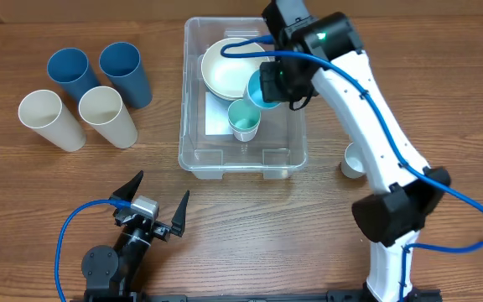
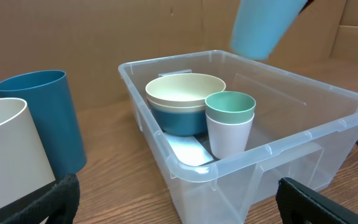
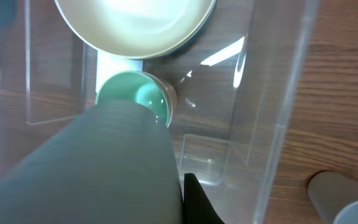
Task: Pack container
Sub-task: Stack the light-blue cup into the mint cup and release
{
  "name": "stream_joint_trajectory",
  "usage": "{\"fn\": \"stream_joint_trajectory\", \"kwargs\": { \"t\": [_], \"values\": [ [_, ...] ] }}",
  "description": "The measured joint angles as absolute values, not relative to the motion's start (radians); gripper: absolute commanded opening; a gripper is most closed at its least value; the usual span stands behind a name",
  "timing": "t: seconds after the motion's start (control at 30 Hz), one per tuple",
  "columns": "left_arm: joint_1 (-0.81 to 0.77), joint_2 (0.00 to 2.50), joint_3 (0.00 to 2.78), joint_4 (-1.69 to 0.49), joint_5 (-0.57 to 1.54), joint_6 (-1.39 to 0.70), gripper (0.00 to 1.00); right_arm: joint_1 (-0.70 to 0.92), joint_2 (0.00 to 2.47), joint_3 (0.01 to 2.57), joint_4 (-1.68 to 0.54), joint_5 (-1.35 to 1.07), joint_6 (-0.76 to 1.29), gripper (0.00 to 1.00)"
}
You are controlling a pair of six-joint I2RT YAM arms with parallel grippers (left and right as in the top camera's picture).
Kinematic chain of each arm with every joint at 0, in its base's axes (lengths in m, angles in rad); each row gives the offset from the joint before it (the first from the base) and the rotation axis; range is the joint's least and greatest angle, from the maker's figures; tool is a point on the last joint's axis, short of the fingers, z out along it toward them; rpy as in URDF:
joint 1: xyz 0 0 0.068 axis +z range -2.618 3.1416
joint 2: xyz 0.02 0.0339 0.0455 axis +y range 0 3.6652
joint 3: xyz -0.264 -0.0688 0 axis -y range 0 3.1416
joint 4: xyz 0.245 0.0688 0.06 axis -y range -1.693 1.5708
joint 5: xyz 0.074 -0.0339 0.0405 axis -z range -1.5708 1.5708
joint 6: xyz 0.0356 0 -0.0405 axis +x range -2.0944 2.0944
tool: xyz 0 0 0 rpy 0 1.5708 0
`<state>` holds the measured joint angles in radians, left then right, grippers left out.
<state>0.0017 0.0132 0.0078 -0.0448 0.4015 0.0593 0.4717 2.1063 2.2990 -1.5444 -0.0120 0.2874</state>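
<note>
Container (image 1: 279, 147): a clear plastic bin, upright and open at the top, about in the middle of the table (image 1: 40, 193).
Inside the container: at the far end, a cream bowl (image 1: 229, 67) is nested in a dark blue bowl (image 2: 179, 121). Just beside them, nearer to the front, a green cup (image 1: 244, 119) sits inside a white cup (image 2: 229, 140). Both are upright.
Right pincer (image 1: 282, 82): clenched on a light blue cup (image 1: 262, 91). The cup hangs tilted in the air above the container, by the cream bowl and the green cup. In the left wrist view it is clearly higher than the rim.
Left pincer (image 1: 158, 197): released, with fingers (image 2: 42, 202) spread wide. It is held well above the near side of the table, apart from the container.
Left of the container: two dark blue cups (image 1: 70, 74) behind and two cream cups (image 1: 106, 116) in front, all upright and close together.
Right of the container: a pale cup (image 1: 352, 161), partly hidden by the right arm.
</note>
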Motion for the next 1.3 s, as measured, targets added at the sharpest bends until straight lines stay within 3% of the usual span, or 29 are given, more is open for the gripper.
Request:
{"fn": "stream_joint_trajectory", "kwargs": {
  "t": [0.17,0.43,0.47,0.5,0.53,0.57,0.73,0.9,1.0,1.03,1.07,1.1,1.13,1.3],
  "values": [
    [0.002,0.013,0.008,-0.045,0.402,0.059,1.0,0.497,2.15,2.277,-1.525,-0.022,0.287,0.04],
    [0.002,0.013,0.008,-0.045,0.402,0.059,1.0,0.505,2.159,2.015,-1.352,-0.041,0.287,0.04],
    [0.002,0.013,0.008,-0.045,0.402,0.059,1.0,0.505,2.159,2.009,-1.347,-0.041,0.287,0.33],
    [0.002,0.013,0.008,-0.045,0.402,0.059,1.0,0.505,2.159,2.008,-1.338,-0.042,0.286,0.78],
    [0.002,0.013,0.008,-0.045,0.402,0.059,1.0,0.505,2.159,2.008,-1.328,-0.045,0.284,0.97],
    [0.002,0.013,0.008,-0.045,0.402,0.059,1.0,0.505,2.159,2.008,-1.325,-0.045,0.275,1.0],
    [0.002,0.013,0.008,-0.045,0.402,0.059,1.0,0.505,2.16,2.033,-1.382,-0.045,0.238,1.0],
    [0.002,0.013,0.008,-0.045,0.402,0.059,1.0,0.495,2.171,2.367,-1.652,-0.048,0.233,1.0],
    [0.002,0.013,0.008,-0.045,0.401,0.059,1.0,0.412,2.132,2.471,-1.692,-0.061,0.232,1.0],
    [0.002,0.013,0.008,-0.045,0.402,0.059,1.0,0.371,2.119,2.471,-1.695,-0.068,0.233,0.94],
    [0.002,0.013,0.008,-0.045,0.402,0.059,1.0,0.317,2.107,2.471,-1.695,-0.075,0.238,0.74],
    [0.002,0.013,0.008,-0.045,0.402,0.059,1.0,0.239,2.094,2.47,-1.695,-0.079,0.249,0.16],
    [0.002,0.013,0.008,-0.045,0.402,0.059,1.0,0.182,2.085,2.466,-1.695,-0.079,0.259,0.04],
    [0.002,0.013,0.008,-0.045,0.402,0.059,1.0,-0.044,2.057,2.289,-1.69,-0.081,0.29,0.06]
  ]
}}
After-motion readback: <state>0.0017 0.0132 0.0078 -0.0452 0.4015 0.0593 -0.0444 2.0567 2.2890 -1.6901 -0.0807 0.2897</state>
